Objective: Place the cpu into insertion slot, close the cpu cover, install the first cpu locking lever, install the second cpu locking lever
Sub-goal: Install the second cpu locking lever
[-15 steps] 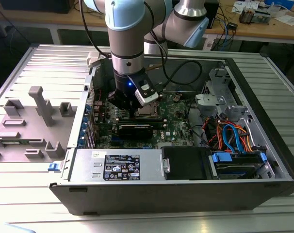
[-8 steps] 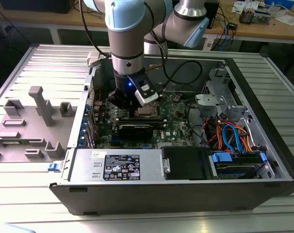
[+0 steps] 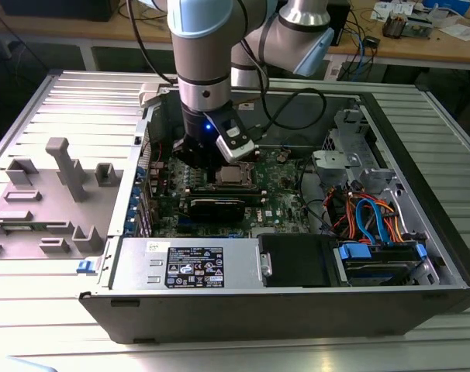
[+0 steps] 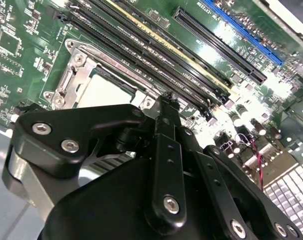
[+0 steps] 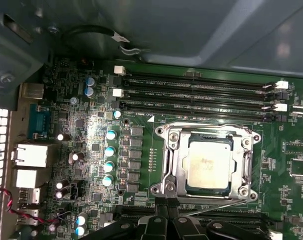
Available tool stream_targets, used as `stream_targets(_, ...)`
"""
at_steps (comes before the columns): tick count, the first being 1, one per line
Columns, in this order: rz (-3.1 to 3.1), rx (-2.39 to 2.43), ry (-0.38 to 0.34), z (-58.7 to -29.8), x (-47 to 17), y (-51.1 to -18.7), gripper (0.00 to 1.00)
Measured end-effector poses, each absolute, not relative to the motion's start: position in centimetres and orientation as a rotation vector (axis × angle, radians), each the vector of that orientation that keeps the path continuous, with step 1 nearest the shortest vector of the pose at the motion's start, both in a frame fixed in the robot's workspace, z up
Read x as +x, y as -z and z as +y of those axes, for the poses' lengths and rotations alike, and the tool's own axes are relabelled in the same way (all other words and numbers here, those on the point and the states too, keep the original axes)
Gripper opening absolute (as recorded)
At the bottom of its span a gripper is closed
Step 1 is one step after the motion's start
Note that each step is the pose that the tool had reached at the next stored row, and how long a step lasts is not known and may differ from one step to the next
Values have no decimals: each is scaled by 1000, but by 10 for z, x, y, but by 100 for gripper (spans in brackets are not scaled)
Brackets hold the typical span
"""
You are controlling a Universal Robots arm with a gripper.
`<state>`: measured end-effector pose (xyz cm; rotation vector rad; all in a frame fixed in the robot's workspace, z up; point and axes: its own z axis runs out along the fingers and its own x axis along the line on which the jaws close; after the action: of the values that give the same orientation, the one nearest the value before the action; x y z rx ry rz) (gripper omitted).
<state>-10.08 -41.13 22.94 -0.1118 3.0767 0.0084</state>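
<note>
Over the socket: the gripper (image 5: 166, 212) is held low at the edge of the insertion slot (image 5: 207, 165), its black fingertips (image 4: 167, 107) pressed together beside the metal frame.
Chip: the cpu (image 5: 207, 165) is seated flat in the insertion slot; the cpu cover (image 5: 174, 150) is laid down around it, its window showing the silvery top.
Lever: a thin wire rod (image 5: 211, 209) is seen slanting along the near side of the socket (judged not yet hooked).
Doing it well: the rod is best pushed sideways under its catch, steadily; the board should not be scraped.
Counts: one chip; one cover; one rod clearly made out; several long memory slots (image 5: 196, 95); one gripper.
</note>
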Motion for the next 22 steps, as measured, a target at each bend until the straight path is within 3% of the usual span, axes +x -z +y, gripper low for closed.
stream_targets(22,3077,-112,-5,-411,-100,-257,11)
